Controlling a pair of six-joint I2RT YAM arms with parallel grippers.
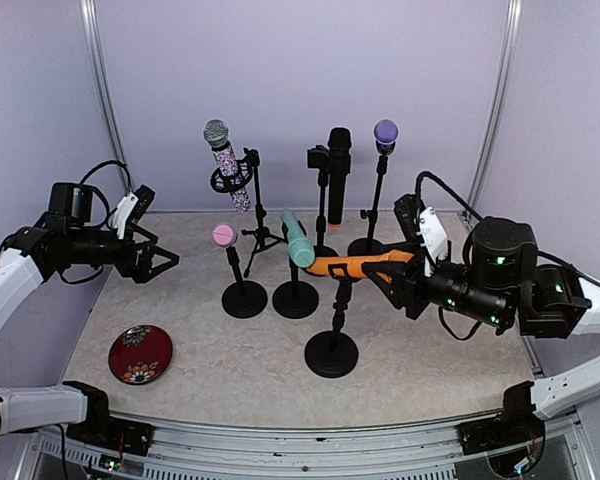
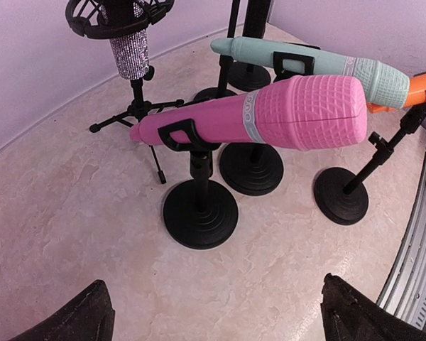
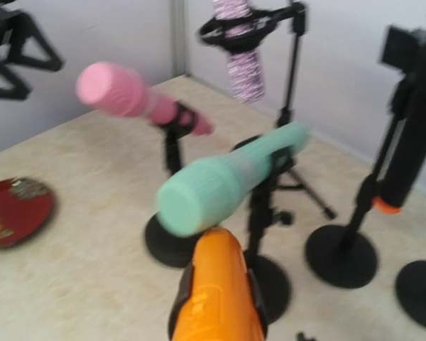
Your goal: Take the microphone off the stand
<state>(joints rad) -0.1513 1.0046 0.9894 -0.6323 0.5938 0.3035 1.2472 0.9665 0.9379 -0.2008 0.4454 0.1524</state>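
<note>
An orange microphone (image 1: 352, 265) lies level on top of a black round-base stand (image 1: 332, 350) at the table's middle. My right gripper (image 1: 398, 263) is shut on its right end. In the right wrist view the orange microphone (image 3: 216, 298) fills the bottom centre, with my own black fingers hugging both its sides. My left gripper (image 1: 162, 262) is open and empty at the far left, above the table. In the left wrist view its fingertips (image 2: 74, 316) stand wide apart, well short of the pink microphone (image 2: 270, 117).
A pink microphone (image 1: 224, 235) and a teal one (image 1: 298, 240) sit on stands just left of the orange one. A glitter microphone (image 1: 225, 160), a black one (image 1: 338, 165) and a purple one (image 1: 385, 132) stand behind. A red plate (image 1: 140, 353) lies front left.
</note>
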